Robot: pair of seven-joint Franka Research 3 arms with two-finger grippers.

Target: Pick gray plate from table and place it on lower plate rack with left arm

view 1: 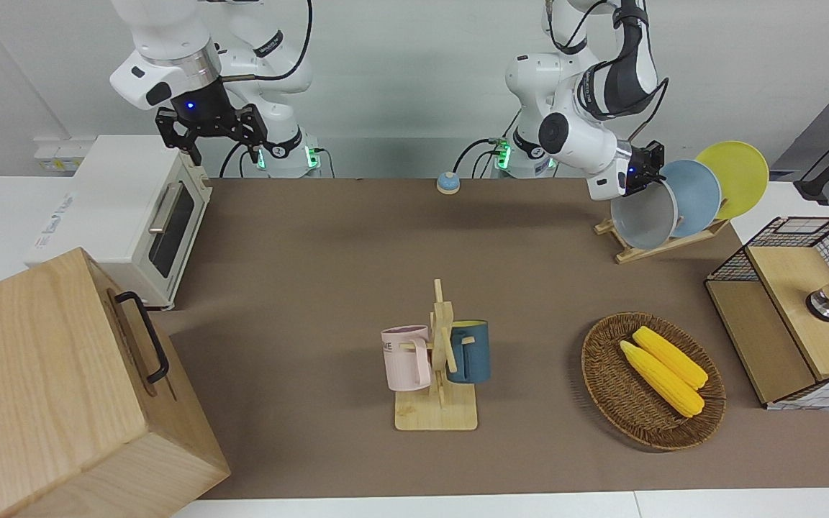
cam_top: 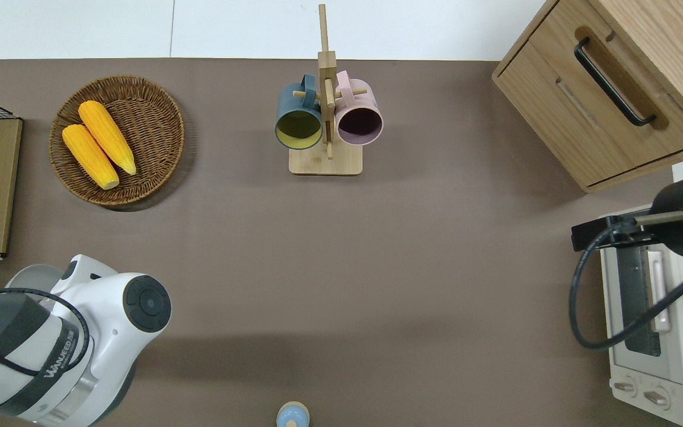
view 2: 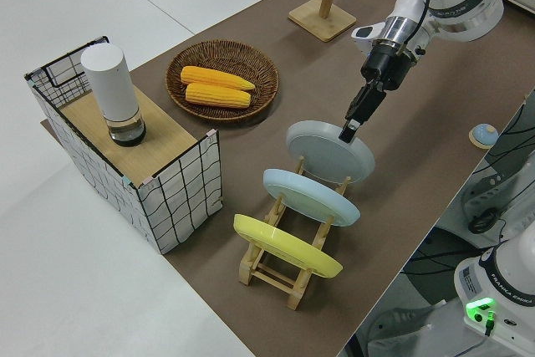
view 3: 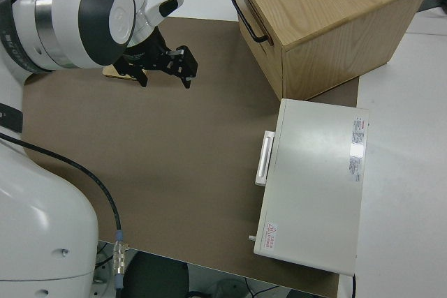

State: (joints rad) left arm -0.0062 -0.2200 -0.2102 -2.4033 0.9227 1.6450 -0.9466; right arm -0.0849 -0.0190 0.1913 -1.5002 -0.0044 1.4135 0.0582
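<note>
Left gripper [view 2: 347,131] jaws pinch gray plate [view 2: 328,153] rim | plate in lower plate rack [view 2: 284,269] slot beside sky-blue plate [view 2: 309,196] | right parked | we risk toppling it if released unseated.

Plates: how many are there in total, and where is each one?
3, all on the plate rack: gray plate at the left gripper, sky-blue plate in the middle, yellow plate at the other end.
</note>
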